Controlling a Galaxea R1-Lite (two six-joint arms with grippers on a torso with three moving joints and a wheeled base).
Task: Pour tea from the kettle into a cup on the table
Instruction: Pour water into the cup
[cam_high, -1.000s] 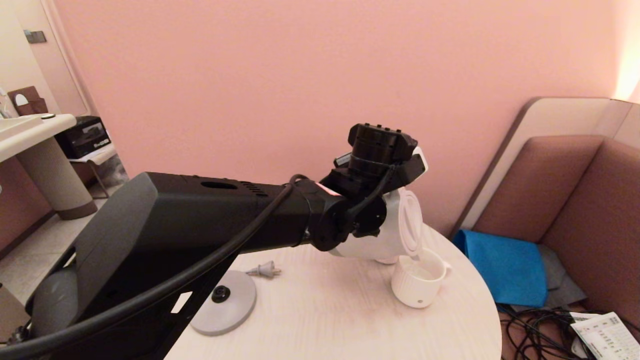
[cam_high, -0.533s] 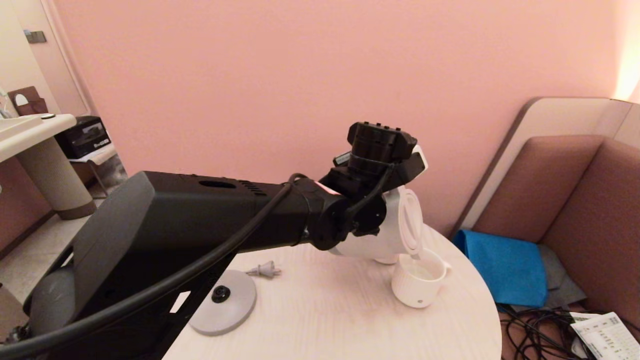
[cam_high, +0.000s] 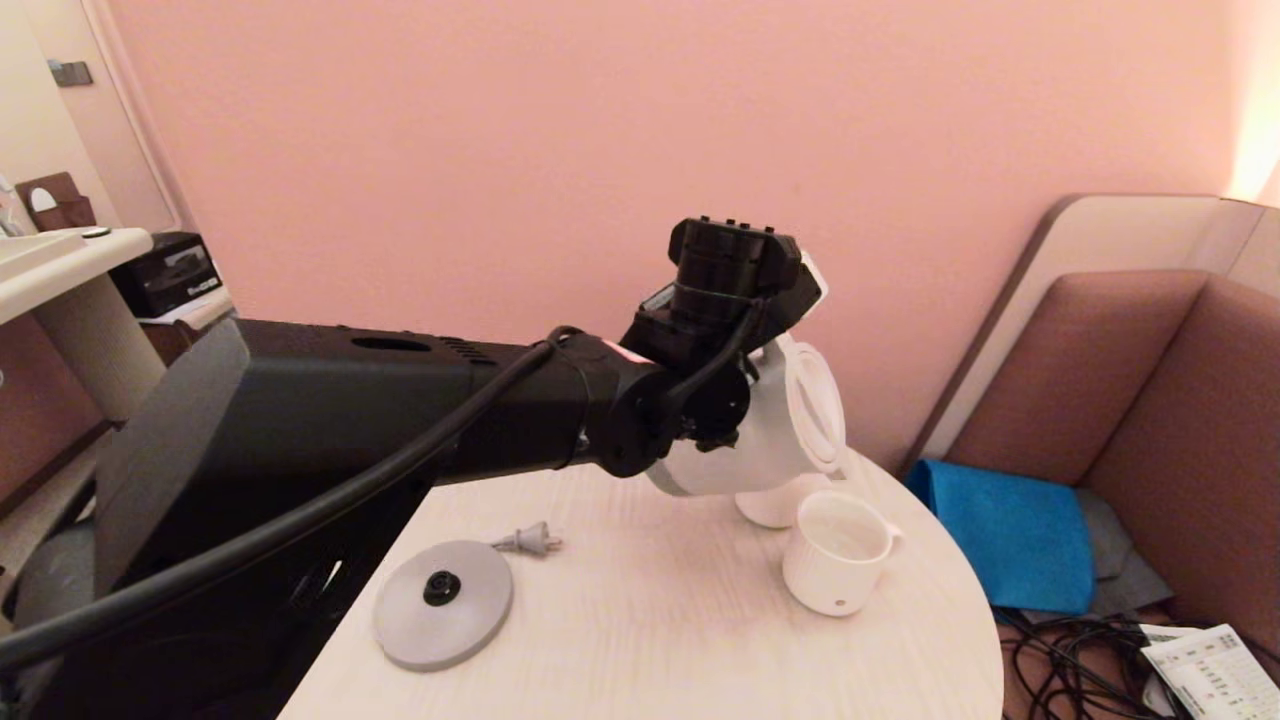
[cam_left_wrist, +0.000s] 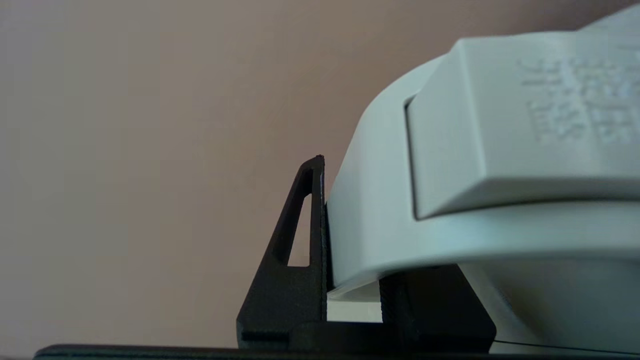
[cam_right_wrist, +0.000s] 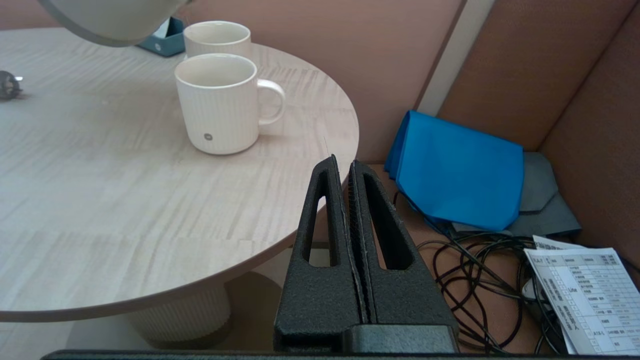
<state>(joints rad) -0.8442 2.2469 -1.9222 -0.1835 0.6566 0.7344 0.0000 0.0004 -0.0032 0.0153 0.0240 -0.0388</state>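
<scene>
The cream-white kettle (cam_high: 765, 445) hangs tilted over the round pale-wood table (cam_high: 650, 640), its lid (cam_high: 815, 410) facing right and its spout just above and behind the ribbed cup (cam_high: 835, 555). My left gripper (cam_left_wrist: 352, 295) is shut on the kettle's loop handle (cam_left_wrist: 380, 210); the wrist hides the grip in the head view. The right wrist view shows the cup (cam_right_wrist: 220, 102) upright with its handle and grey dot, and the kettle's base (cam_right_wrist: 110, 17) above it. My right gripper (cam_right_wrist: 345, 165) is shut and empty, off the table's right edge.
A smooth plain white cup (cam_high: 768, 505) stands just behind the ribbed one. The kettle's grey base disc (cam_high: 445, 603) and a plug (cam_high: 530, 541) lie at the table's left. A blue cloth (cam_right_wrist: 455, 175), black cables (cam_right_wrist: 480, 280) and a printed sheet (cam_right_wrist: 585, 295) are on the bench seat to the right.
My left arm has lifted the kettle and drawn it back to the left, so its spout has come up off the ribbed cup. The plain cup behind now shows.
</scene>
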